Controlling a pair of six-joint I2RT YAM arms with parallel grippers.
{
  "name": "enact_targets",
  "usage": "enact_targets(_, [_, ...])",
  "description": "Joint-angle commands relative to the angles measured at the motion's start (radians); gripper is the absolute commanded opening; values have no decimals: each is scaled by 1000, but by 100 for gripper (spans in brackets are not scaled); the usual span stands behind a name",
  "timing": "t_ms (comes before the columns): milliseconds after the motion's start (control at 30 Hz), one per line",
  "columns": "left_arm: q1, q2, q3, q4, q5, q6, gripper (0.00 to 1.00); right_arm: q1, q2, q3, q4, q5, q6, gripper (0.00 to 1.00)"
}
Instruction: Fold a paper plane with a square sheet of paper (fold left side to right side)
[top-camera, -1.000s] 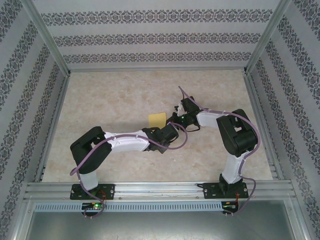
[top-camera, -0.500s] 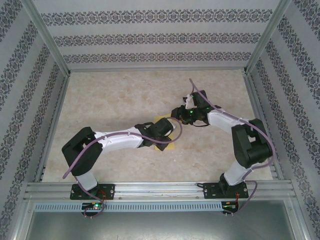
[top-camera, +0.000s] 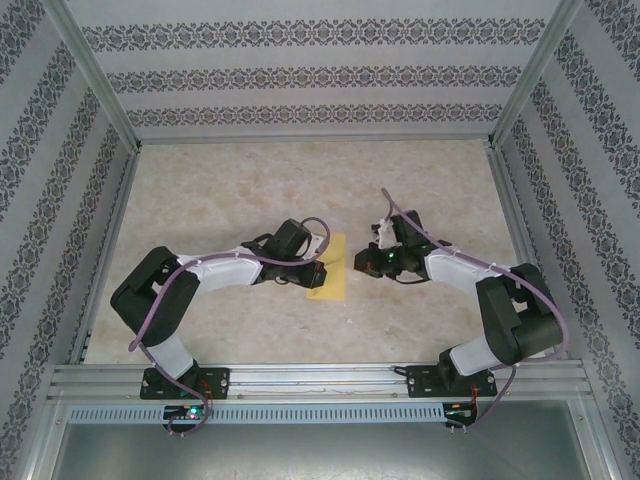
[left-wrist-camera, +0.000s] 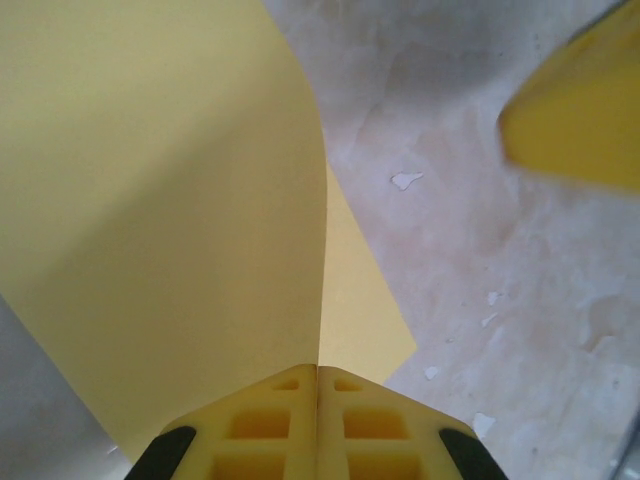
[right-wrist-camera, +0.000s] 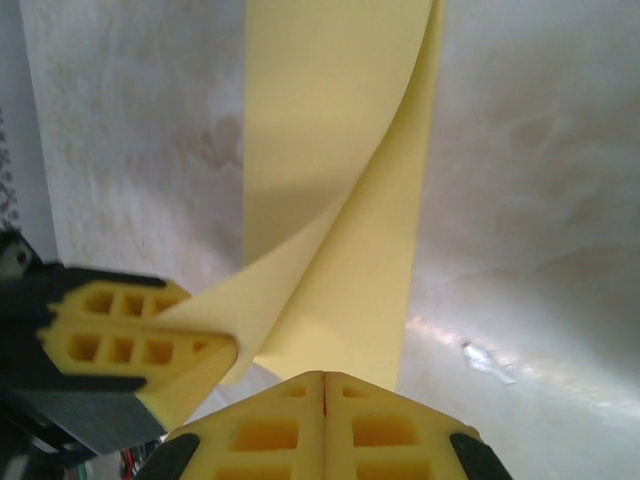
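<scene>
The square sheet of paper (top-camera: 331, 272) is pale yellow and lies mid-table as a narrow strip between both grippers. My left gripper (top-camera: 316, 268) is at the sheet's left side, shut on its edge. In the left wrist view the gripper (left-wrist-camera: 318, 368) pinches the paper (left-wrist-camera: 160, 200), which rises curved above the lower layer. My right gripper (top-camera: 362, 262) is shut just right of the sheet. In the right wrist view its tips (right-wrist-camera: 323, 375) sit at the near end of the paper (right-wrist-camera: 340, 130), with nothing seen in the seam. The left fingers (right-wrist-camera: 150, 345) hold the lifted flap.
The table (top-camera: 230, 190) is pale marbled stone with small white flecks (left-wrist-camera: 405, 181). Patterned walls and metal frame rails (top-camera: 300, 378) close it in. One yellow right finger (left-wrist-camera: 580, 110) shows blurred at the upper right of the left wrist view.
The left gripper has shut on the paper's left edge. The right gripper has come nearer, to the sheet's right side.
</scene>
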Motion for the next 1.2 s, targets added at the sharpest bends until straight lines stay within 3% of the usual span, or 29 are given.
enact_targets(0, [21, 5, -3, 77, 94, -44, 0, 60, 14, -24, 86, 13, 43, 0])
enact_targets(333, [47, 43, -6, 68, 101, -56, 0, 145, 113, -50, 166, 57, 99, 0])
enact_targets(1167, [119, 114, 31, 4, 170, 54, 0, 149, 200, -7, -26, 109, -7, 0])
